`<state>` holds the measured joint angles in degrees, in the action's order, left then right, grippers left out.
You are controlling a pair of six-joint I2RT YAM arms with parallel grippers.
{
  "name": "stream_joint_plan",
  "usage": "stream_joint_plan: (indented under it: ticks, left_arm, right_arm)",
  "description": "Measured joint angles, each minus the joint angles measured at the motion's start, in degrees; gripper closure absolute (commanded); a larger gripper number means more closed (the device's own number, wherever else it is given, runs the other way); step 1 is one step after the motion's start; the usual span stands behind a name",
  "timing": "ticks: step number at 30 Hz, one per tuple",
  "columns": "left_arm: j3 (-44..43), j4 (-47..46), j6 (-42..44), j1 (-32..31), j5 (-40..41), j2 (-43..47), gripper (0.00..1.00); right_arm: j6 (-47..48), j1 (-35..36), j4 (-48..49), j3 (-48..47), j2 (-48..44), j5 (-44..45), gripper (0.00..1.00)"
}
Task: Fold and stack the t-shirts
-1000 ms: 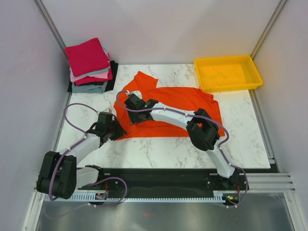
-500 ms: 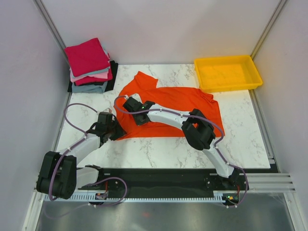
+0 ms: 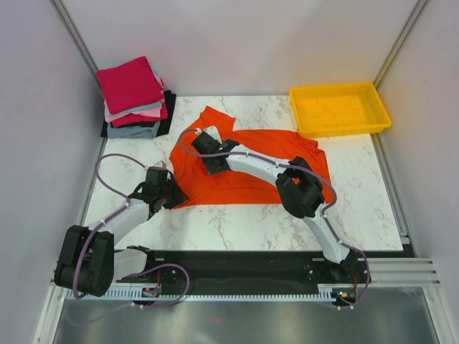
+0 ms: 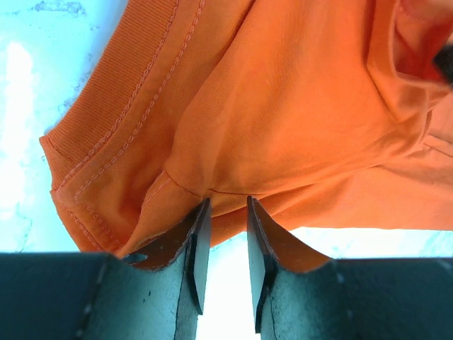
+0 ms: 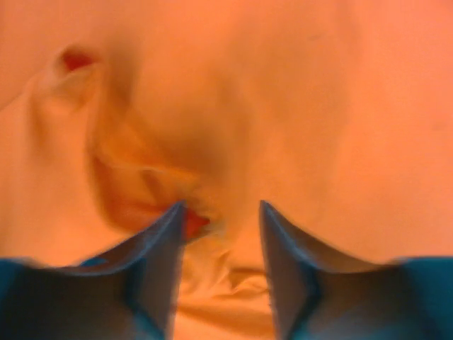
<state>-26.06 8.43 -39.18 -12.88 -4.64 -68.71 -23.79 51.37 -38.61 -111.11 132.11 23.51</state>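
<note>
Left gripper: jaws parted (image 4: 226, 202), at bright orange-red cloth t-shirt (image 3: 287, 150) hem.
Right gripper (image 5: 219, 205): jaws parted, on that shirt.
Yellow plastic tray (image 3: 348, 132): far right corner.
Folded shirt stack (image 3: 133, 89): far left.

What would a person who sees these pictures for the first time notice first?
The bright orange-red t-shirt spread over the middle of the marble table catches the eye first. The right gripper is open over its far left part and the left gripper is at its near left corner. Next come the stack of folded t-shirts at the far left corner and the empty yellow tray at the far right.
</note>
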Motion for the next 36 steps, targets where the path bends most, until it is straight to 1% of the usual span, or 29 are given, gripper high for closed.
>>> stream_joint_plan:
  ticks: [1, 2, 3, 4, 6, 7, 9, 10, 12, 13, 16, 17, 18, 19, 22, 23, 26, 30, 32, 36]
  left_arm:
    - [0.00, 0.00, 0.00, 0.00, 0.00, 0.00, 0.66]
    - [0.00, 0.00, 0.00, 0.00, 0.00, 0.00, 0.64]
    - [0.00, 0.00, 0.00, 0.00, 0.00, -0.02, 0.62]
    - [0.00, 0.00, 0.00, 0.00, 0.00, -0.02, 0.54]
    - [-0.02, -0.02, 0.00, 0.00, -0.11, -0.02, 0.48]
    - [-0.13, 0.07, -0.02, 0.00, -0.15, 0.00, 0.40]
    - [-1.03, 1.09, 0.00, 0.00, -0.26, 0.28, 0.33]
    - [-1.86, 2.40, 0.00, 0.00, -0.04, 0.90, 0.27]
    - [-3.72, 4.94, 0.11, 0.00, 1.05, 3.34, 0.27]
    - [-4.85, 6.32, 0.22, 0.00, 1.77, 4.81, 0.25]
    - [-7.48, 9.01, 0.48, 0.00, 4.46, 9.51, 0.24]
    - [-7.85, 9.53, 0.50, 0.00, 5.35, 11.50, 0.24]
    - [-7.85, 9.86, 0.50, 0.02, 6.08, 12.52, 0.24]
    - [-7.78, 10.58, 0.48, 0.07, 6.64, 13.79, 0.24]
    - [-6.34, 11.37, 0.48, 0.44, 8.33, 14.95, 0.22]
    - [-5.55, 11.69, 0.46, 0.72, 8.85, 14.64, 0.22]
    - [-3.02, 12.79, 0.46, 1.70, 9.60, 13.57, 0.21]
    - [-0.66, 13.00, 0.35, 3.08, 10.49, 12.94, 0.20]
    - [-0.17, 12.79, -0.02, 4.24, 10.58, 12.26, 0.20]
    - [1.03, 11.37, -1.03, 7.17, 10.47, 9.88, 0.20]
  right_arm:
    - [0.87, -1.07, -0.13, -0.44, 0.07, 0.44, 0.25]
    - [1.09, -1.88, -0.20, -0.83, 0.07, 0.68, 0.23]
    - [1.55, -2.95, -0.46, -1.49, 0.11, 0.85, 0.22]
    - [1.84, -3.98, -0.72, -2.14, 0.13, 1.01, 0.22]
    - [2.21, -5.97, -1.07, -3.48, 0.13, 1.18, 0.22]
    - [2.38, -6.93, -1.03, -3.93, 0.09, 1.40, 0.22]
    - [2.54, -8.68, -1.07, -3.89, -0.57, 1.77, 0.21]
    - [2.51, -9.68, -0.74, -2.84, -1.66, 1.95, 0.21]
    - [2.12, -11.98, 0.17, 3.30, -6.64, 1.64, 0.21]
    - [1.70, -13.25, 1.31, 7.82, -10.51, 1.25, 0.21]
    - [-0.46, -19.19, 5.05, 25.86, -27.17, -1.64, 0.21]
    - [-1.29, -21.94, 7.37, 32.04, -33.24, -2.58, 0.21]
    - [-1.95, -23.93, 7.63, 36.28, -38.10, -3.15, 0.21]
    - [-2.91, -27.26, 9.57, 42.49, -44.96, -3.63, 0.21]
    - [-5.55, -34.32, 10.88, 54.31, -58.66, -5.40, 0.19]
    - [-6.36, -36.17, 11.50, 57.68, -61.55, -6.49, 0.19]
    - [-7.58, -43.65, 13.44, 66.69, -65.61, -13.62, 0.20]
    - [-8.17, -55.78, 13.97, 75.17, -65.09, -21.81, 0.21]
    - [-8.39, -59.49, 14.25, 77.02, -64.72, -25.03, 0.21]
    - [-8.63, -62.58, 16.02, 77.59, -63.58, -29.18, 0.23]
